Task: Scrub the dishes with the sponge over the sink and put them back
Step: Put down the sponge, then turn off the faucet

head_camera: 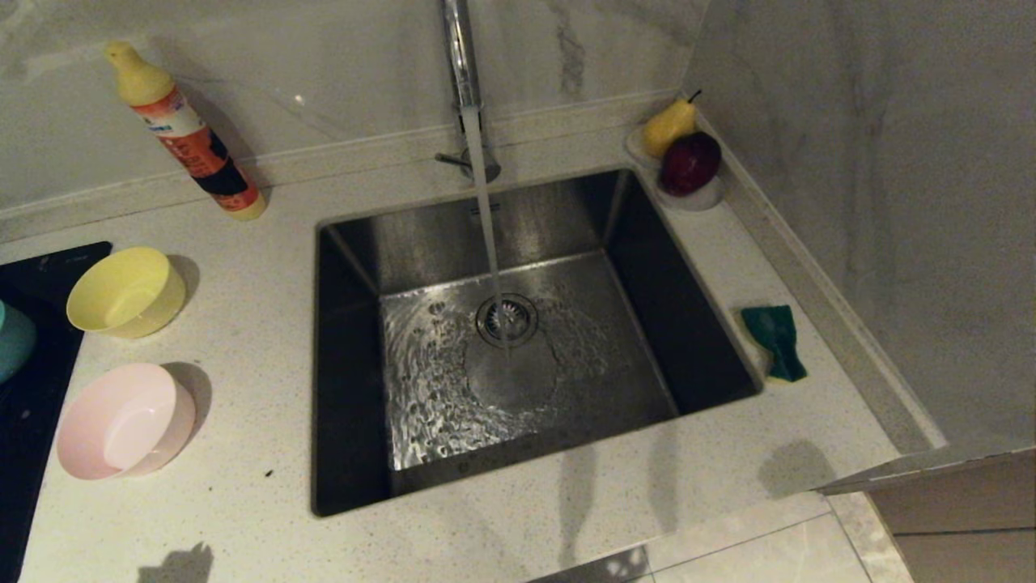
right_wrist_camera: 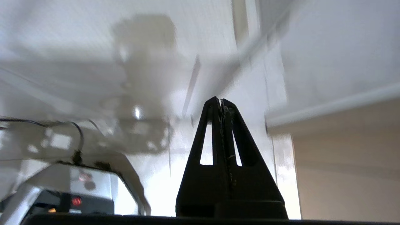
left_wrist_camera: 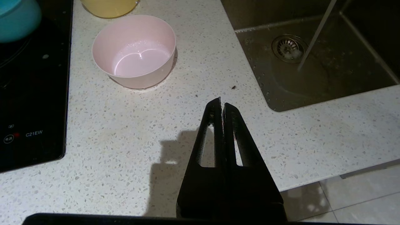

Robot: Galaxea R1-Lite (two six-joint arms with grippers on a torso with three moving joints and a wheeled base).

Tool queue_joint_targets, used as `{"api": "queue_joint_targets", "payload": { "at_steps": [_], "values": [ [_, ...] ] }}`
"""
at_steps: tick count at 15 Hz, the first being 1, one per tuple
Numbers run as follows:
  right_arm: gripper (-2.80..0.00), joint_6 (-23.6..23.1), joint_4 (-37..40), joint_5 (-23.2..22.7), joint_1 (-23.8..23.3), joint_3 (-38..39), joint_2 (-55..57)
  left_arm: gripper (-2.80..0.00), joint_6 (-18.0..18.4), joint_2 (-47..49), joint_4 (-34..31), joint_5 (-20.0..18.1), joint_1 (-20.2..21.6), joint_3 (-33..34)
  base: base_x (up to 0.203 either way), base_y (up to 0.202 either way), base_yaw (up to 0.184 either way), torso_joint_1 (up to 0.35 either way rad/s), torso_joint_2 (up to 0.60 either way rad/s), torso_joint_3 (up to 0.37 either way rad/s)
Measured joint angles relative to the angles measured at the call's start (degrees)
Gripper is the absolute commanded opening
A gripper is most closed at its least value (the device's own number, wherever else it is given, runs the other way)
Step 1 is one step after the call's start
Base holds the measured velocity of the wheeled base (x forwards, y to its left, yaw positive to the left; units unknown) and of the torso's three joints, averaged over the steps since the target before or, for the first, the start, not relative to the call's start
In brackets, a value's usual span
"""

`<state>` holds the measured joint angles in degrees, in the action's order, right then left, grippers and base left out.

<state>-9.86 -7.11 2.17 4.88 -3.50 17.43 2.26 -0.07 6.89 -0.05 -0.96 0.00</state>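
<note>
Progress: judging by how things lie, the task looks finished or nearly so. All three bowls sit on the left of the sink [head_camera: 534, 340], none is over the basin, and the sponge lies on the surface [head_camera: 243, 518] at the right.
Left to do: water is running from the tap [head_camera: 460, 57] into the drain; nothing is held by either arm.
Pink bowl [left_wrist_camera: 134, 51]: upright on the surface, inside looks clean and glossy, no smears visible.
Yellow bowl [head_camera: 125, 291]: upright, just behind the pink one, near the edge of the black hob [head_camera: 32, 405].
Blue bowl [head_camera: 12, 340]: only partly in view, resting on the hob at the far left.
Sponge [head_camera: 775, 340]: green face up, between the sink's right rim and the wall, well apart from both arms.
Left end effector [left_wrist_camera: 222, 101]: fingers pressed together, empty, hovering over bare surface near the front edge; the pink bowl is ahead of it and apart, the sink corner to one side.
Right end effector [right_wrist_camera: 220, 101]: closed, empty, pointing at the pale tiled floor; no task thing appears in its view.
</note>
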Motion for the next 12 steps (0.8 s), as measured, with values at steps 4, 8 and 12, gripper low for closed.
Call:
{"api": "queue_joint_targets", "payload": {
  "at_steps": [4,8,12],
  "values": [
    [-2.8,1.7,5.8,-3.6,-3.4,2.9,-8.4,-2.8,0.0,0.0,0.0,0.0,0.0,0.0,0.0,0.0,0.0,0.0,0.0,0.0],
    [-2.8,5.2,7.3,-4.5,-4.4,3.2,-15.8,-2.8,0.0,0.0,0.0,0.0,0.0,0.0,0.0,0.0,0.0,0.0,0.0,0.0],
    [-2.8,5.4,7.1,-4.4,-4.5,3.4,-17.3,-2.8,0.0,0.0,0.0,0.0,0.0,0.0,0.0,0.0,0.0,0.0,0.0,0.0]
  ]
}}
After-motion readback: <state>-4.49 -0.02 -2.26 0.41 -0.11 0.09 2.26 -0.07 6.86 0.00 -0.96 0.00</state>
